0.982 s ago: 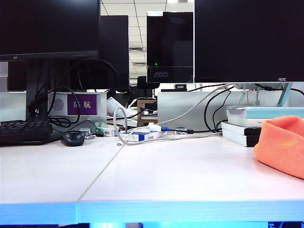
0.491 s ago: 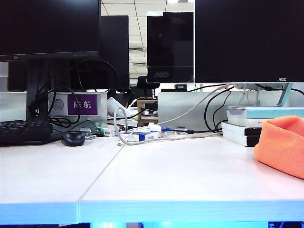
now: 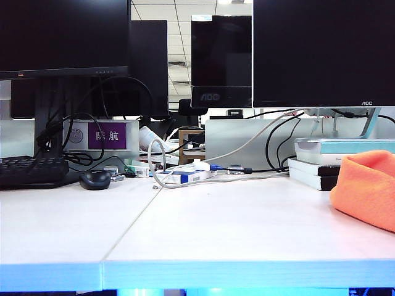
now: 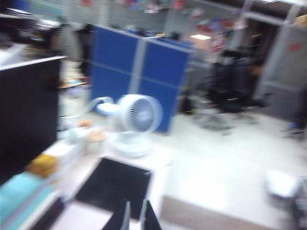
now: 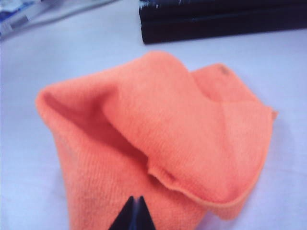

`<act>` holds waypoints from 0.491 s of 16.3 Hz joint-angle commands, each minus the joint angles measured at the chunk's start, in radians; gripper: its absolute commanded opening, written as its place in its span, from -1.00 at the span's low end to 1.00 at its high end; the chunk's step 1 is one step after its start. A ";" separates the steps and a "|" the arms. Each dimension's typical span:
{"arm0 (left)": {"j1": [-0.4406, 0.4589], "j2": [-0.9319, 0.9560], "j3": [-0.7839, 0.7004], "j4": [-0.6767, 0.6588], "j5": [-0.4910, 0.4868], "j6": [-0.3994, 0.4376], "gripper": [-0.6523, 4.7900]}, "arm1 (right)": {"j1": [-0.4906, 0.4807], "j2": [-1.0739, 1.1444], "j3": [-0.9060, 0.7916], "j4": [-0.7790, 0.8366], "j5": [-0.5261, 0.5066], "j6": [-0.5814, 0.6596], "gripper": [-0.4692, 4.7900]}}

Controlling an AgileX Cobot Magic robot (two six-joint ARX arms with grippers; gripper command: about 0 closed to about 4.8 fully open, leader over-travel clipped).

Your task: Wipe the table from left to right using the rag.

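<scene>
1. At the right end of the table (image 3: 234,228), the rag (image 3: 367,188) lies in a soft heap just in front of a stack of books (image 3: 321,166), running off the right edge of the exterior view. Neither arm appears in that view.

2. The right gripper (image 5: 135,214) hangs above the rag's near folds, its dark fingertips pressed together with nothing between them — clenched and empty. Whether the tips touch the fleece cannot be told.

3. The left gripper (image 4: 134,218) points out toward a blurred office with a white desk fan (image 4: 136,120) and blue partitions. Its tips stand almost together, and nothing seems held, though the blur makes this uncertain.

4. Risk: the rag sits at the right, yet the wipe should start at the left. Closed jaws pressed down would only dent or shove the cloth toward the books; they must part first.

5. Risk: a pinch on one loose fold could lift only a corner, so the cloth trails or unfolds — or snags the cables (image 3: 185,172) and black mouse (image 3: 94,179) behind the wiping path.

6. Materials: the rag is orange-pink, fleecy, with rounded folds and a thin hemmed edge; the table is white, matte, flat, with a thin seam and a pale bluish front edge.
</scene>
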 commanded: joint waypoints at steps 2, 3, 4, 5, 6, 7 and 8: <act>0.000 -0.080 0.003 -0.166 -0.201 0.128 -0.59 | 0.001 -0.001 -0.007 0.016 -0.002 0.006 -0.82; 0.000 -0.103 0.003 -0.205 -0.227 0.136 -0.60 | 0.001 -0.001 -0.007 0.017 -0.002 0.006 -0.82; 0.000 -0.126 0.003 -0.244 -0.238 0.151 -0.60 | 0.001 -0.001 -0.007 0.016 -0.002 0.006 -0.82; 0.000 -0.147 0.003 -0.279 -0.257 0.162 -0.60 | 0.001 -0.001 -0.007 0.016 -0.002 0.006 -0.82; 0.000 -0.176 0.002 -0.317 -0.281 0.189 -0.63 | 0.001 -0.001 -0.007 0.016 -0.002 0.006 -0.82; 0.000 -0.207 0.002 -0.352 -0.309 0.203 -0.71 | 0.001 -0.001 -0.007 0.017 -0.002 0.006 -0.82; 0.000 -0.251 0.002 -0.386 -0.367 0.202 -0.71 | 0.001 -0.001 -0.007 0.016 -0.002 0.006 -0.82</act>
